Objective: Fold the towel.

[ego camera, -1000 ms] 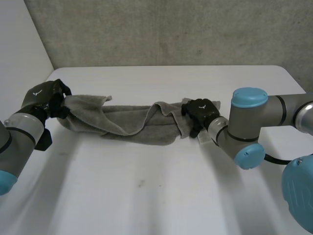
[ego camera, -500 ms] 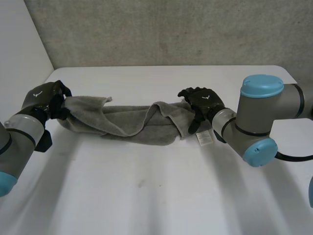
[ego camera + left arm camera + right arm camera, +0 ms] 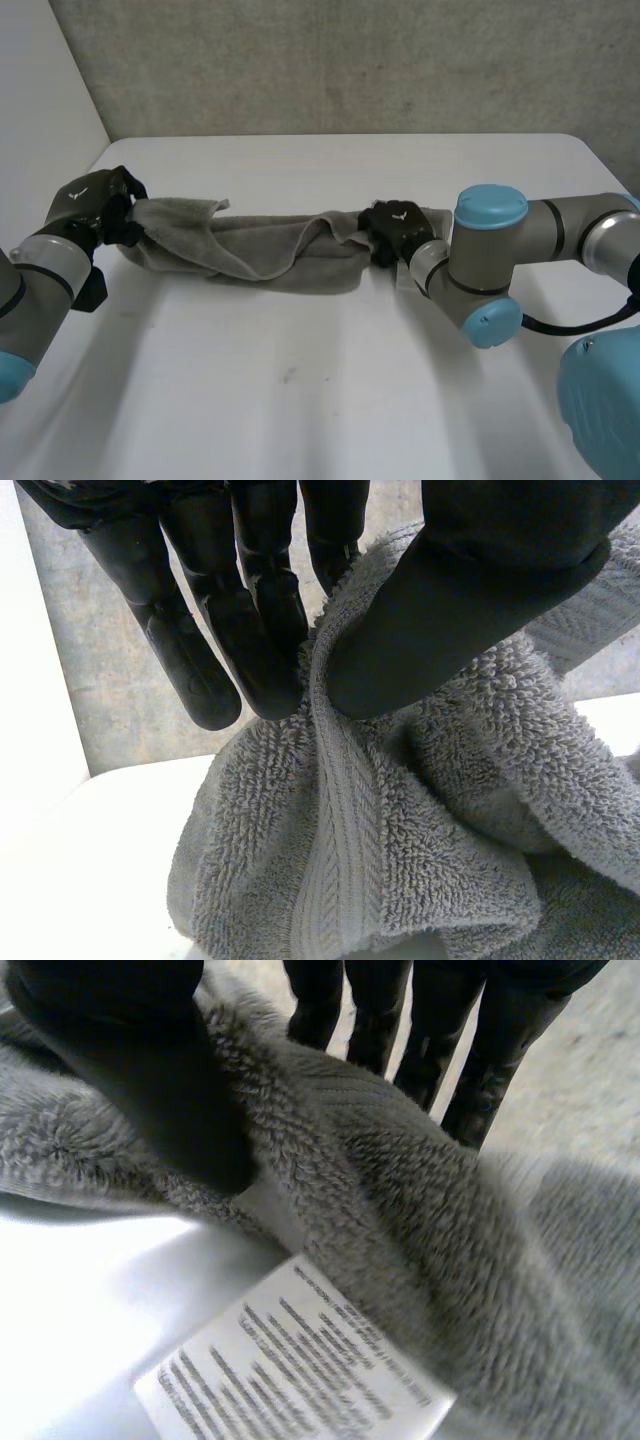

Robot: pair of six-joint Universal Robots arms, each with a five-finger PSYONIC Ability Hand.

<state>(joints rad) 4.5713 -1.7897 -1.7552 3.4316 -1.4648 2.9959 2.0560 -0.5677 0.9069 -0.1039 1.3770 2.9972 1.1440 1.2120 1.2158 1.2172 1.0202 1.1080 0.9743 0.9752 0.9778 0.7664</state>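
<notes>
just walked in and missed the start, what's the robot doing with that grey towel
A two-armed robot is holding a grey towel by both ends on the white table. The left hand pinches one end between its fingers and thumb. The right hand grips the other end, next to the care label. The towel lies bunched up in a long crumpled strip between the two hands, and it is not yet folded.
</notes>
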